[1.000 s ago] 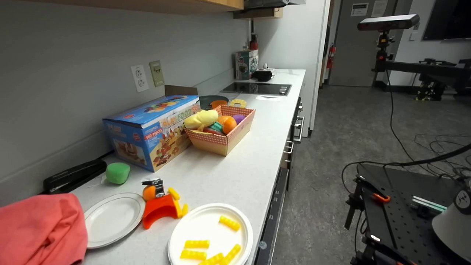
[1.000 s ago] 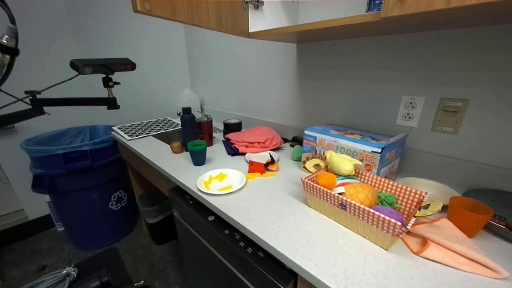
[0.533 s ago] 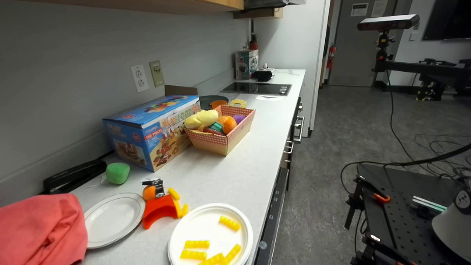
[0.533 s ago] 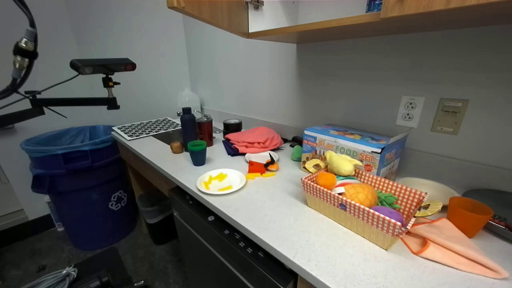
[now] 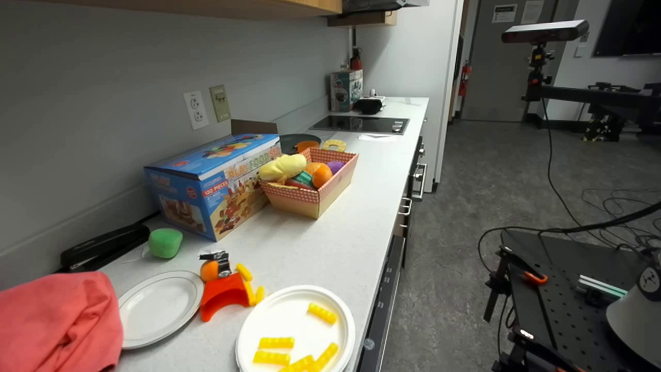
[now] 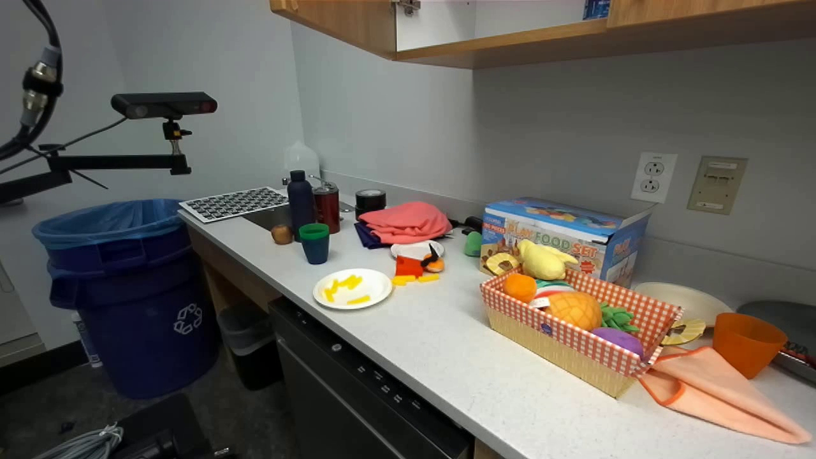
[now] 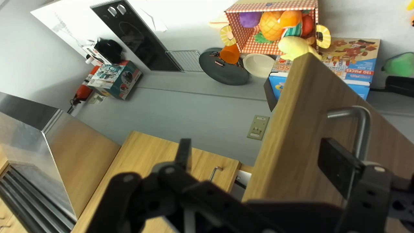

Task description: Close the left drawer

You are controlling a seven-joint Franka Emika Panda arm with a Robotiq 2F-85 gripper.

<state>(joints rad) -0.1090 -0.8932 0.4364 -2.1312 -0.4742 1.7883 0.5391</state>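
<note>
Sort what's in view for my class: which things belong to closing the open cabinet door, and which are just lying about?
Belongs to the job:
cabinet door
handle
gripper

Just lying about:
play food box
checked basket
white plate with yellow pieces
coral cloth
orange cup
dark bottle

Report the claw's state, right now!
Claw: open, gripping nothing; fingers wide apart, one by the cabinet door's handle, whether touching can't be told.
</note>
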